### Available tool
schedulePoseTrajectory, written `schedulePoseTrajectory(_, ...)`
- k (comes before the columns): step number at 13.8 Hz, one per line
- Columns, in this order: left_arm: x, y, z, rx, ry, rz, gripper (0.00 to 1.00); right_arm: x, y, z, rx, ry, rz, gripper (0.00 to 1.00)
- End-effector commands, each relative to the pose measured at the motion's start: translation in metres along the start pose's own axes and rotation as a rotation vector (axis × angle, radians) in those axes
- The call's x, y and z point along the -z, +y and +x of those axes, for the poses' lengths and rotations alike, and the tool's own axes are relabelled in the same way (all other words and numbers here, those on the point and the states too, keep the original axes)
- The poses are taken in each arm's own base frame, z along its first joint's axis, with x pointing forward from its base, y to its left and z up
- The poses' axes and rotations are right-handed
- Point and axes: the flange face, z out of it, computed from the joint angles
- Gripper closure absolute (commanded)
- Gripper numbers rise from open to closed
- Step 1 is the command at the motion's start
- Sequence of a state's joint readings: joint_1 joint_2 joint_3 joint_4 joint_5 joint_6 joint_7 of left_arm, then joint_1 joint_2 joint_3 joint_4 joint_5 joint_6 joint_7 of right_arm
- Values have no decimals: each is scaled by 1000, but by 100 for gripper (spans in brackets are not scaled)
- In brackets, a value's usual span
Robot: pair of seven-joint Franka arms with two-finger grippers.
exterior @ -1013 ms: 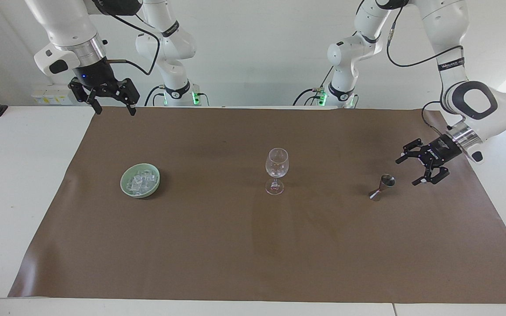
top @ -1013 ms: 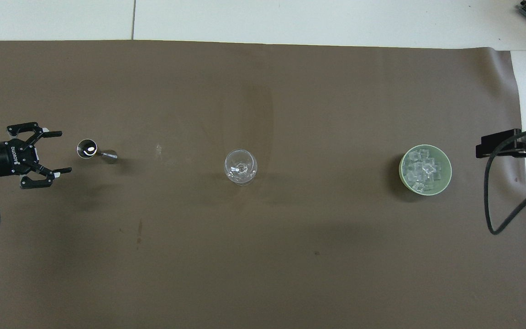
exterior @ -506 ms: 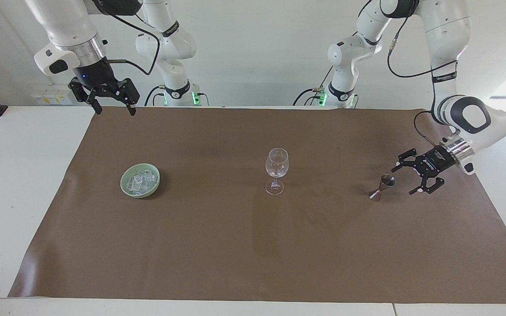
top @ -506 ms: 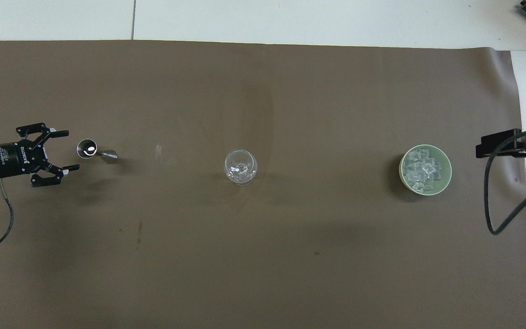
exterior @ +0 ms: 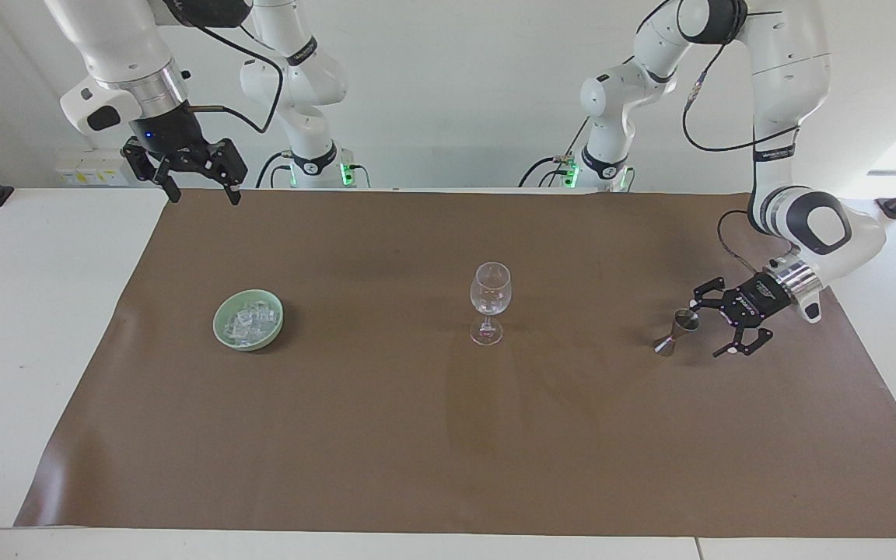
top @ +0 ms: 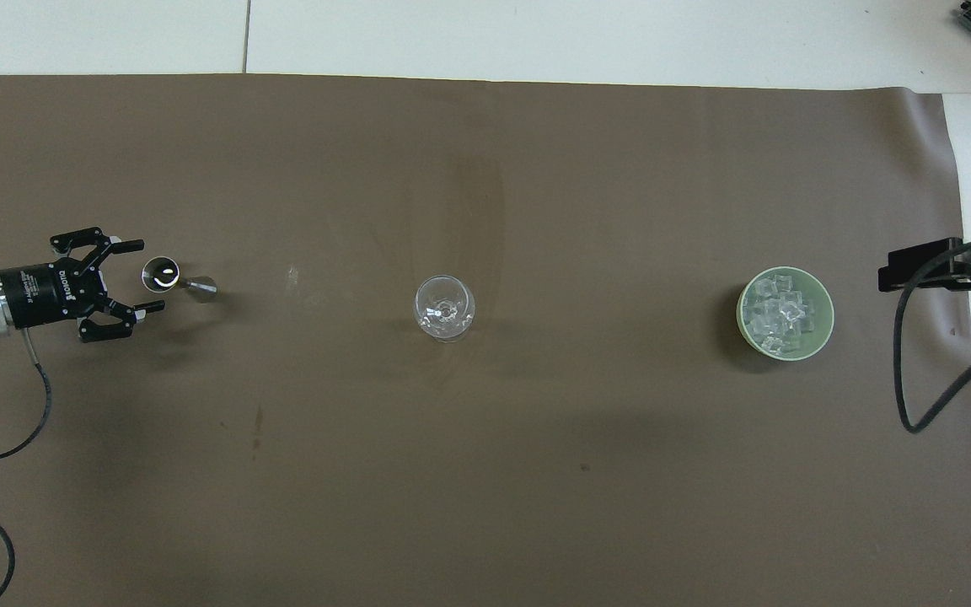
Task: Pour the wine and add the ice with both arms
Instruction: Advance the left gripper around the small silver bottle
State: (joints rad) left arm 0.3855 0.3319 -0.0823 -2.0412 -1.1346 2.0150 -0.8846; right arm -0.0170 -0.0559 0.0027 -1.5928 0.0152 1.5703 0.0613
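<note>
The pour step is begun: the left gripper [exterior: 716,327], fingers spread, is brought beside the jigger [exterior: 675,331]; closing is called for next. The right gripper [exterior: 197,187], fingers spread, is kept waiting.

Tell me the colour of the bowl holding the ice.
Pale green. The bowl with the ice shows best in the overhead view.

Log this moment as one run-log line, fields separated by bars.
left gripper: open, beside small steel jigger | right gripper: open, waiting raised | clear stemmed glass: empty | ice: in pale green bowl
</note>
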Motion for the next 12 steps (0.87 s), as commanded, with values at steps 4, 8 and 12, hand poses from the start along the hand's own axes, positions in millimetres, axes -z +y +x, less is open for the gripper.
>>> schedulePoseTrajectory(4,-15,-9,16,-39,-26,-38,0,2,1,-6,19,0,19,0)
schedulePoseTrajectory(8,-25,-10,9,-31,-56,-40,0,2,1,-6,19,0,19,0)
schedulePoseTrajectory(12,-27,-11,7,-31,-59,-35,0,2,1,-6,19,0,19,0)
